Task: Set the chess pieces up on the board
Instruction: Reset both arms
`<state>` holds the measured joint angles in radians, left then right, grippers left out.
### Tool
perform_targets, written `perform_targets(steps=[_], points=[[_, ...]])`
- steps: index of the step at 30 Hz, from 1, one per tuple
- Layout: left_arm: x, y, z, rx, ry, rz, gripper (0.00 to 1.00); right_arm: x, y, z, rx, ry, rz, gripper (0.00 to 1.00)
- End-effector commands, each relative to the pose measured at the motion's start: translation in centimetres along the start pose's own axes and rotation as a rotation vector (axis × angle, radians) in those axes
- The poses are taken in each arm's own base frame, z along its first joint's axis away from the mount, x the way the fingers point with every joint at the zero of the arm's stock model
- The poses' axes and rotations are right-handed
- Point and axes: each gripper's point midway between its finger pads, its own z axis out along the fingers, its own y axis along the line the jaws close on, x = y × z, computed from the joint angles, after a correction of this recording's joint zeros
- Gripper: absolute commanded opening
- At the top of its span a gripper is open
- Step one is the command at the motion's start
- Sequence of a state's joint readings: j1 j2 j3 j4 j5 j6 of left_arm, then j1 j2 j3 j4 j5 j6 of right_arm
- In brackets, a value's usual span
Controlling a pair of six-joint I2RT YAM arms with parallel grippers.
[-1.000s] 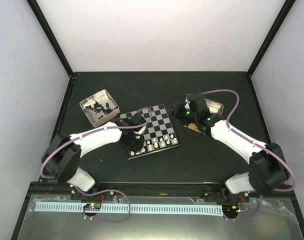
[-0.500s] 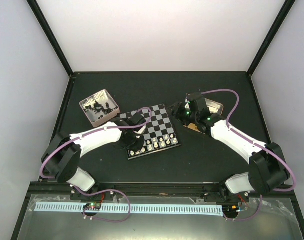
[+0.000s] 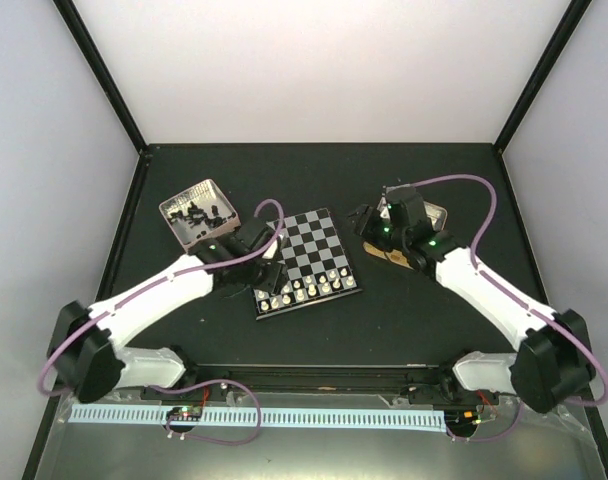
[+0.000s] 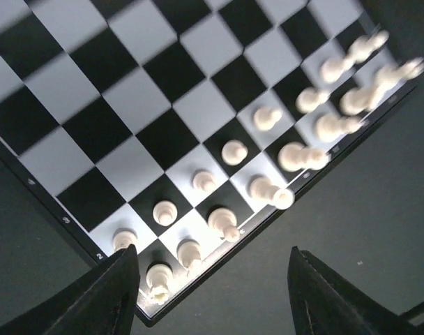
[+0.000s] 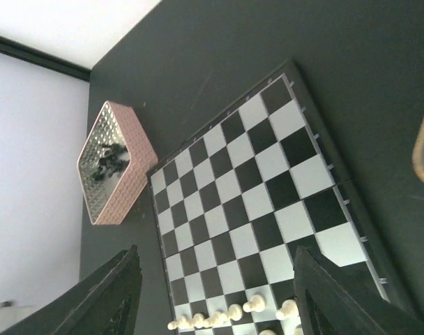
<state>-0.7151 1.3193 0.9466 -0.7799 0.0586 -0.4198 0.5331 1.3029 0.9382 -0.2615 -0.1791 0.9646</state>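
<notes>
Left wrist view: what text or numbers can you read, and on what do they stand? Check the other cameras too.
"2": on the chessboard rim, at the end of a row of white chess pieces.
Other marks along that rim: too blurred to read.
Right wrist and top views: rim marks too small to read; no other text shows.

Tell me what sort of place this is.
Probably a lab robot test cell, not a home: a black table boxed in by plain white panels on black frame posts, a left arm and a right arm mounted at its near edge, and a chessboard set out.
</notes>
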Motion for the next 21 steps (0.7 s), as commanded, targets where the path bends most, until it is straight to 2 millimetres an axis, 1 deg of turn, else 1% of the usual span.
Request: perform_targets(steps=[1, 5, 6, 7, 8, 10, 13, 15, 18, 21], points=[[-4.3, -0.1, -5.5, 0.008, -0.271, 0.038, 0.64, -1.8, -2.4, -3.3, 0.127, -0.115, -0.153, 0.63], [-5.5, 1.4, -10.7, -0.021, -0.503, 0.024, 0.79, -2.7, -4.5, -7.2, 0.238, -0.206, -0.264, 0.75], [-5.6, 1.9, -11.9, -0.029, -0.561, 0.012, 0.84, -2.8, -4.9, -8.2, 0.260, -0.226, -0.283, 0.79], [-5.8, 2.4, -14.1, -0.031, -0.655, -0.001, 0.96, -2.9, -5.0, -9.4, 0.272, -0.248, -0.308, 0.86], [-5.5, 3.0, -15.2, -0.038, -0.716, -0.013, 0.98, -3.1, -5.0, -11.0, 0.272, -0.286, -0.324, 0.92], [-4.7, 3.7, -17.7, -0.034, -0.822, -0.019, 0.99, -2.7, -5.6, -13.1, 0.281, -0.319, -0.339, 0.99], [-3.2, 4.7, -21.0, -0.026, -0.936, -0.034, 0.99, -2.1, -6.0, -16.0, 0.269, -0.364, -0.346, 1.00], [-2.2, 5.3, -22.9, -0.019, -0.986, -0.055, 0.99, -1.8, -6.4, -17.9, 0.285, -0.390, -0.338, 1.00], [-0.7, 6.2, -24.9, -0.017, -1.031, -0.088, 0.99, -2.0, -7.3, -21.1, 0.335, -0.452, -0.305, 1.00], [0.6, 7.3, -26.1, -0.034, -1.041, -0.130, 0.99, -2.1, -7.3, -23.6, 0.343, -0.498, -0.326, 1.00]])
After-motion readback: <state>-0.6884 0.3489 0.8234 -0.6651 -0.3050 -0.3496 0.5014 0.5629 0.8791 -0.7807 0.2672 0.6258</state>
